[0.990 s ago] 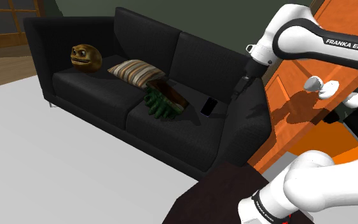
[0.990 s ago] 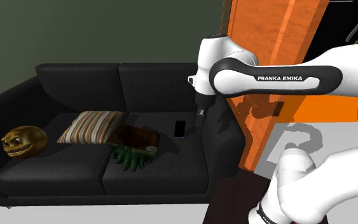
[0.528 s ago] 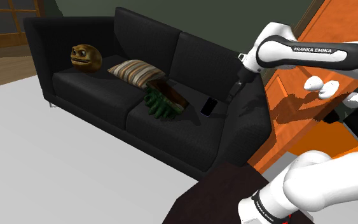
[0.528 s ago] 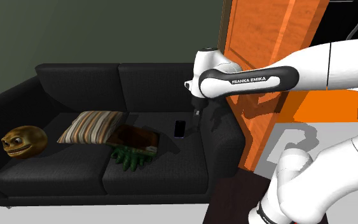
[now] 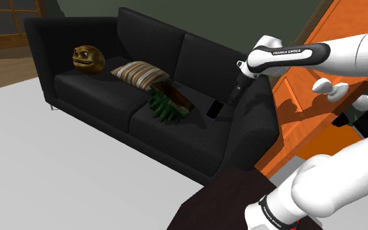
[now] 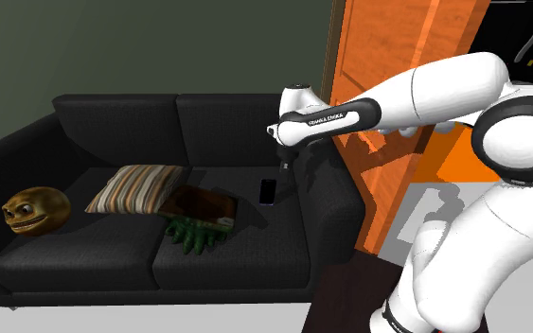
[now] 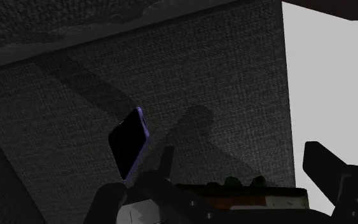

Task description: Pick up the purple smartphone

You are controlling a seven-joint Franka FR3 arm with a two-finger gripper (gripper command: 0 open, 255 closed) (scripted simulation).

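Observation:
The smartphone (image 5: 214, 109) is a dark slab with a purple edge, lying flat on the right seat cushion of the black sofa (image 5: 176, 134), close to the armrest. In the second exterior view the smartphone (image 6: 268, 191) sits just right of a brown box. My gripper (image 5: 230, 104) hangs a little above the seat, just to the shoulder view's right of the phone, between it and the armrest. From the wrist camera the smartphone (image 7: 130, 143) lies beside the left finger, outside the gap. My gripper (image 7: 244, 168) is open and holds nothing.
A striped cushion (image 5: 140, 73), a brown box (image 5: 174, 95) and a green toy (image 5: 164, 108) lie mid-sofa. A brown grinning head (image 5: 88, 58) sits at the far end. The sofa armrest (image 5: 254, 124) and an orange door (image 5: 319, 98) stand close behind the gripper.
The forearm has swung toward the shoulder view's left and dropped, bringing the gripper from over the armrest down close beside the phone. The phone has not moved.

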